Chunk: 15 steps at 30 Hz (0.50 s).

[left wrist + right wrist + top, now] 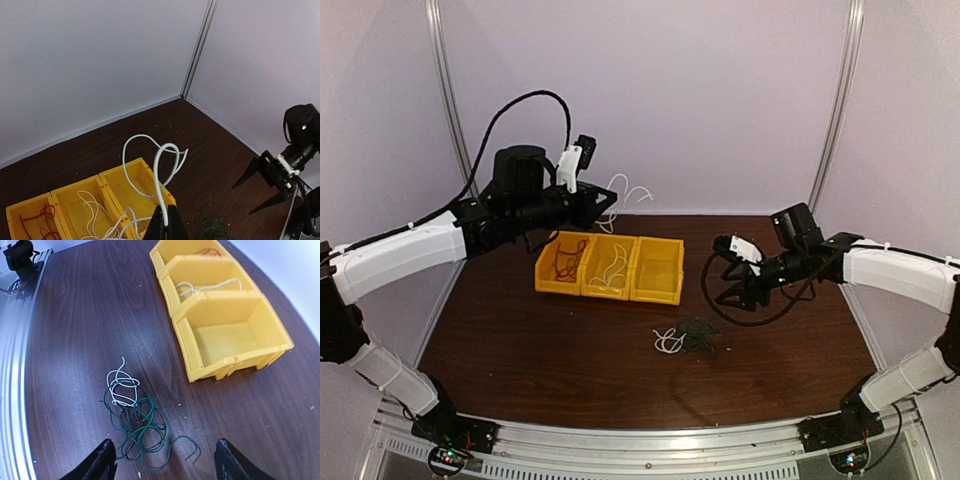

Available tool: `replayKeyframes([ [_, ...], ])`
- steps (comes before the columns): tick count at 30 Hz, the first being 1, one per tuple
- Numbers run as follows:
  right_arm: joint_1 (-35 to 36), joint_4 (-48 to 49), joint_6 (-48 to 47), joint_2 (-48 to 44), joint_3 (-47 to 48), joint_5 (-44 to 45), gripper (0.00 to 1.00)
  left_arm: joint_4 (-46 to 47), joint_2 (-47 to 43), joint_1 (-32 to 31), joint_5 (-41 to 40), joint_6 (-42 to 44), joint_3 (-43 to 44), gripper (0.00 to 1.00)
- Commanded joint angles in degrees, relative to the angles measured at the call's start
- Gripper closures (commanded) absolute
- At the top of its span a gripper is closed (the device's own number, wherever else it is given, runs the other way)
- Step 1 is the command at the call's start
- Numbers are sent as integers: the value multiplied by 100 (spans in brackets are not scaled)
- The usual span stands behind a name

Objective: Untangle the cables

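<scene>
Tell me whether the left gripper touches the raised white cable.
Touching. Left wrist view shows the left gripper shut on the white cable, which loops above it.

Yellow bin [227, 367]; red cable [566, 261]; white cable [156, 172]; green cable [140, 426], perhaps blackish; brown table [75, 340].

Dark wood table [520, 350], pale lilac walls [720, 90], metal corner posts [835, 110]

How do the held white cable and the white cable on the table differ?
The held white cable is lifted, pinched in the shut left gripper; the loose white cable lies flat on the table. The held cable loops alone; the loose one is tangled with the green cable. Both are thin and curly.
</scene>
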Motion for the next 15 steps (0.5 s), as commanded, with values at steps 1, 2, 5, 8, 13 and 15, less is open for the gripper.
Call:
replayKeyframes([
  [1, -67, -512, -226, -1170, -62, 179, 27, 13, 164, 135, -71, -106, -114, 100],
  [2, -103, -489, -177, -1399, -136, 263, 24, 18, 214, 162, -74, -106, -144, 100],
  [5, -282, -170, 147, -2046, -597, 308, 17, 32, 381, 272, -68, -144, -228, 100],
  [8, -650, 506, 496, -2570, -1252, 212, 11, 43, 591, 413, -71, -302, -292, 100],
  [13, -939, 748, 431, -2699, -1607, 311, 10, -105, 1067, 512, -687, -702, -198, 100],
  [15, -980, 786, 381, -2699, -1660, 347, 10, -104, 1308, 523, -774, -795, -117, 100],
])
